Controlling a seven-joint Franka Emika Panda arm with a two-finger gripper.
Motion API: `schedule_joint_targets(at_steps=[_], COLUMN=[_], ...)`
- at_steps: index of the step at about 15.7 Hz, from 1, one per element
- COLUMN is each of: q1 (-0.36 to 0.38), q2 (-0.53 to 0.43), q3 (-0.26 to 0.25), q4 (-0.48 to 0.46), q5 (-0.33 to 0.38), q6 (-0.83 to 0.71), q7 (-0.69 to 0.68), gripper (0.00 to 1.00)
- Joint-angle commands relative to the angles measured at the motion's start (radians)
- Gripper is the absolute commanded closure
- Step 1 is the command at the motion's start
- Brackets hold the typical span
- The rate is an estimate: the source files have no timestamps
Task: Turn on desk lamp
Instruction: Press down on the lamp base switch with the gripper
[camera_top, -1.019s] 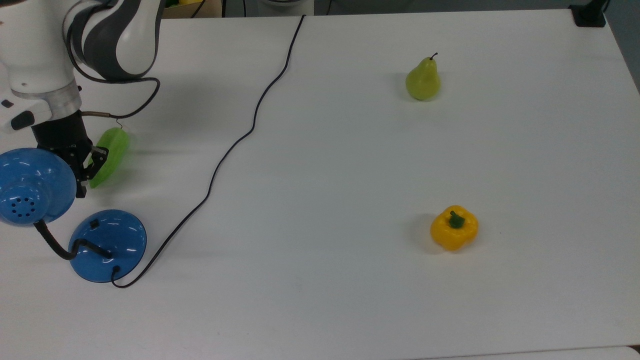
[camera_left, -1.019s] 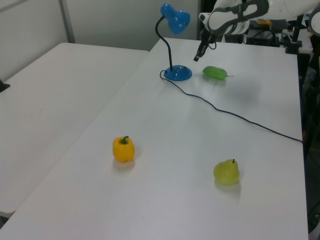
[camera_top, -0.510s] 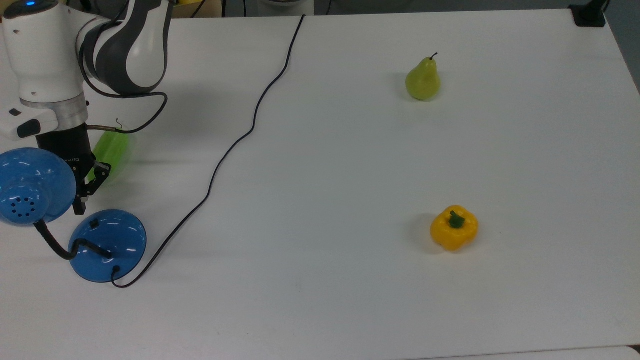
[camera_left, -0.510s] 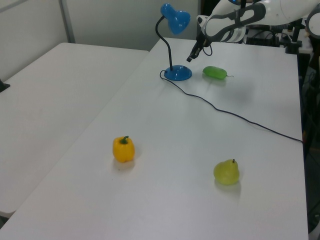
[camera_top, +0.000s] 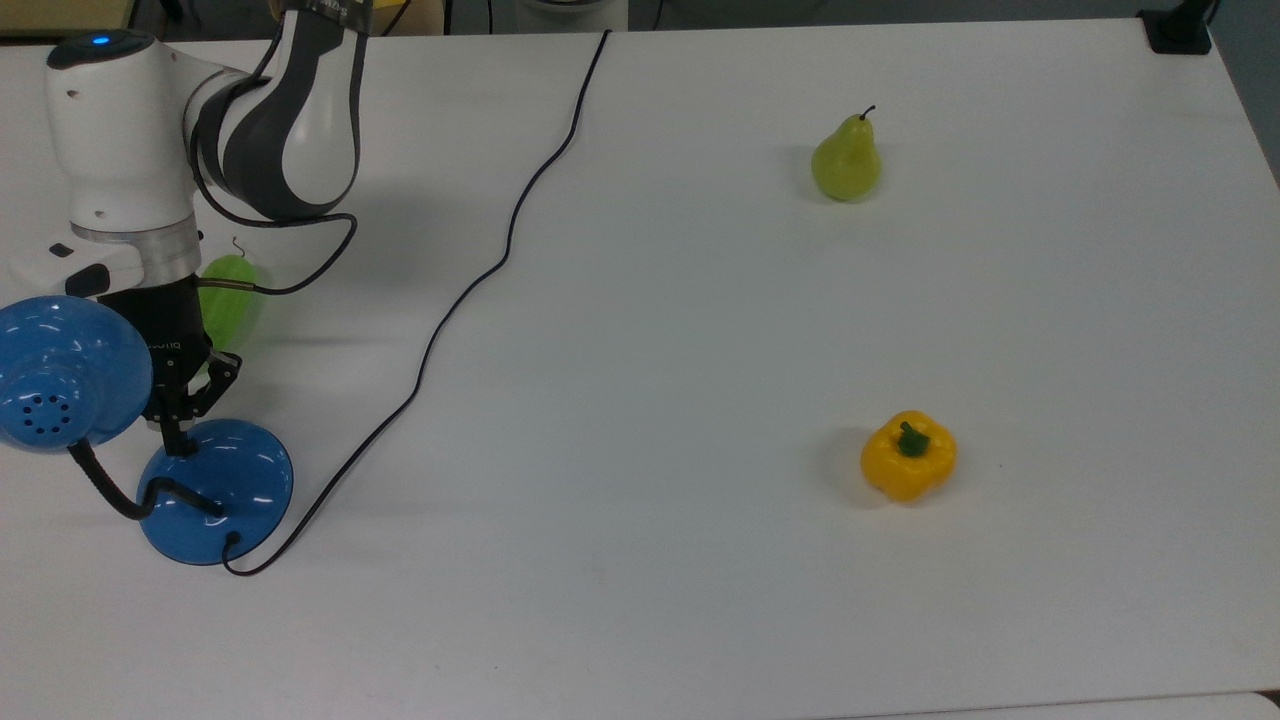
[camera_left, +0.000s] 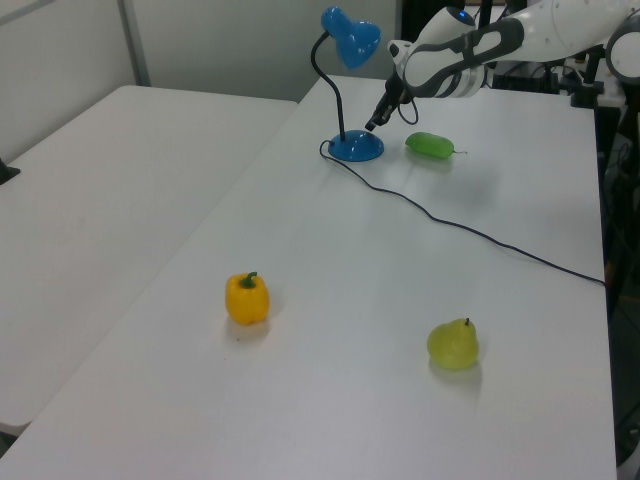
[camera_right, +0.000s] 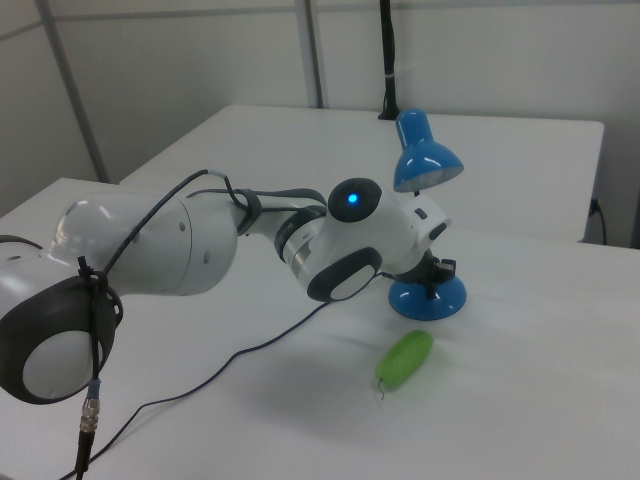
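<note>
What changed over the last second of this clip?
The end effector moved from beside the green vegetable toward the top view's bottom, down onto the desk lamp base at the switch. Nothing was grasped or released. The lamp, cord, pear and yellow pepper stayed put.
</note>
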Motion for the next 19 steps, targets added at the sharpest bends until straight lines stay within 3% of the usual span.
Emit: schedule_joint_targets(at_steps=[1, 14, 19], q1=[0.0, 0.0, -0.003], q2=[0.016, 0.026, 0.028], q3=[0.008, 0.008, 0.008], q4=[0.02, -0.009, -0.022], q5=[0.026, 0.029, 0.063], q6=[0.029, 0.035, 0.036], q7=[0.012, 0.017, 0.037], gripper=[1.0, 1.0, 1.0])
